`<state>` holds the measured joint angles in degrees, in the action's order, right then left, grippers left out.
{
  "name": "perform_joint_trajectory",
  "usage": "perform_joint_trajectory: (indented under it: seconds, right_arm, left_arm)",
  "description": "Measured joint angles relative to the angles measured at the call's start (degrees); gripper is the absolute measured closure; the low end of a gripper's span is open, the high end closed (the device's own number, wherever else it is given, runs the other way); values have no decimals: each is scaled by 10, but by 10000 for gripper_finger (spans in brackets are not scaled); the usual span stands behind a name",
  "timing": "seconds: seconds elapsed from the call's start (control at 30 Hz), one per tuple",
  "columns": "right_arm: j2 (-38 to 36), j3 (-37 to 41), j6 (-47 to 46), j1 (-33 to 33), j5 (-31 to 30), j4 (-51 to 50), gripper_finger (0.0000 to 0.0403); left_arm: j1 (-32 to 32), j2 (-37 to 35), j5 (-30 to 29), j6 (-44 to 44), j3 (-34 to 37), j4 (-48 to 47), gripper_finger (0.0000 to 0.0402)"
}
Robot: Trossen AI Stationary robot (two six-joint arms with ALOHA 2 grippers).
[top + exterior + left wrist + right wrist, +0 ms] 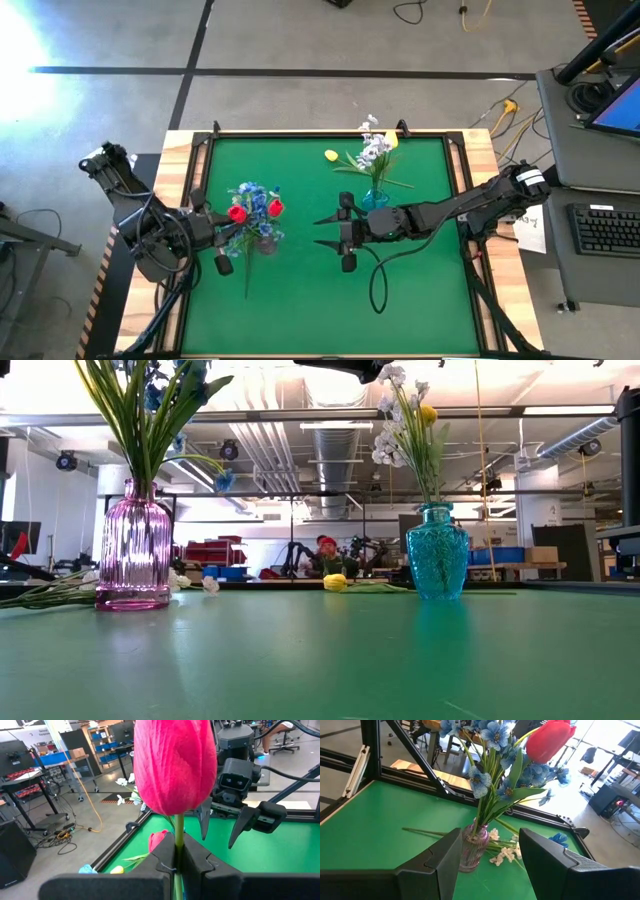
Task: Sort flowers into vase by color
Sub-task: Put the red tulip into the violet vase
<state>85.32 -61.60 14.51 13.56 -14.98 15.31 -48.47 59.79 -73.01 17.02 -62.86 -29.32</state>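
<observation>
- High view: my left gripper (228, 232) sits over the left half of the green table (300, 310), jaws clamped on the stem of a red tulip (237, 212). The bud is right beside the pink vase (266, 243), which holds blue flowers (252, 196) and a second red bud (274, 208). My right gripper (325, 232) hangs mid-table, jaws half open, nothing between them. Just behind it stands the teal vase (376, 199) with white flowers (374, 150). A yellow tulip (331, 155) lies near the far edge.
- Low view: pink vase (134, 545) on the left, loose stems on the table at its foot; teal vase (437, 550) right of centre; yellow tulip (335, 582) flat on the table between them, farther back.
- Left wrist view: my fingers (162, 862) pinch the stem just under the red tulip (174, 762); the right gripper (226, 822) faces me.
- Right wrist view: my fingers (445, 857) parted and empty, pointing at the pink vase (472, 847); red tulip (550, 740) up among the blue flowers (492, 737).
</observation>
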Motion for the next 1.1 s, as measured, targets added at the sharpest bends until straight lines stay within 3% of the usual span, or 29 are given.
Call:
perform_joint_trajectory:
  seconds: [1.1]
  right_arm:
    - [0, 0, -40, 0, 0, 11, 211]
  left_arm:
    - [0, 1, -15, 1, 0, 2, 402]
